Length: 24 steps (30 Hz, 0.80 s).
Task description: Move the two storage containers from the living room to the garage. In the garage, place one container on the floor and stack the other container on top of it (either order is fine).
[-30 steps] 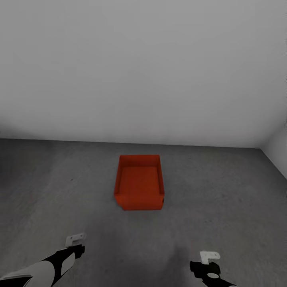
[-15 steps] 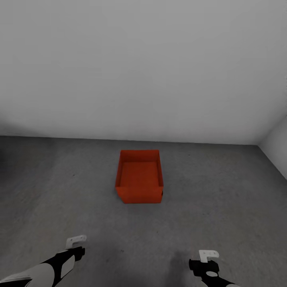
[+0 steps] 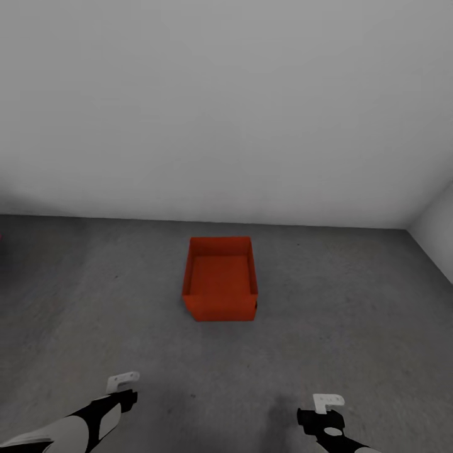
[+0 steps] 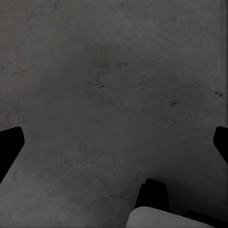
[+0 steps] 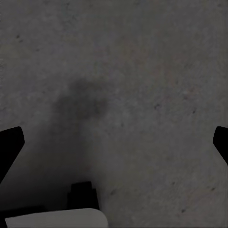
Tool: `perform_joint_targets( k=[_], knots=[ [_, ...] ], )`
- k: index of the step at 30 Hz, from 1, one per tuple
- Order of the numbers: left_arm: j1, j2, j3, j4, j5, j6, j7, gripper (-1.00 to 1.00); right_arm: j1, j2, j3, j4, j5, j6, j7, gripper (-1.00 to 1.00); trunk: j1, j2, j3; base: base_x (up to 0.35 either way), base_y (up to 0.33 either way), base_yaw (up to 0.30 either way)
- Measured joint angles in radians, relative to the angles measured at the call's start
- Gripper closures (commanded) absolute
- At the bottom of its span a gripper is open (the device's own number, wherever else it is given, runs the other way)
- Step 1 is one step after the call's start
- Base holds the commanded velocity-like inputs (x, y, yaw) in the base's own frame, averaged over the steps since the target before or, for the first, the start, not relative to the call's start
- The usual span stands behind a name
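An orange-red open-top storage container stands upright on the garage's dark grey concrete floor, a short way out from the pale back wall. Nothing lies inside it. My left gripper hangs low at the near left and my right gripper at the near right, both well short of the container. In the left wrist view the left gripper has its dark fingertips spread wide over bare floor. The right gripper in its wrist view is open the same way, holding nothing.
A plain pale grey wall runs across the back, and a second wall meets it at the far right corner. Bare concrete surrounds the container on all sides. A faint shadow falls on the floor under the right arm.
The container looks slightly smaller and farther than one second ago, so the view has drawn back a little. In the last half second almost nothing has shifted. Both grippers stay open.
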Motion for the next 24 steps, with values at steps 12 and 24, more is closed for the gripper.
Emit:
perform_joint_targets(
  k=[12, 24],
  knots=[
    [0.0, -0.009, 0.0, -0.001, 0.001, 0.003, 0.002, -1.0, 0.001, -0.001, -0.001, 0.0, -0.001, 0.003, -0.003, -1.0, -0.046, 0.084, 0.038, 0.0, 0.0, 0.0],
    [0.0, -0.006, 0.0, -0.001, 0.002, 0.007, 0.002, -1.0, 0.002, -0.001, -0.001, 0.0, -0.001, 0.003, 0.0, -1.0, -0.092, 0.168, 0.075, 0.0, 0.0, 0.0]
  ],
)
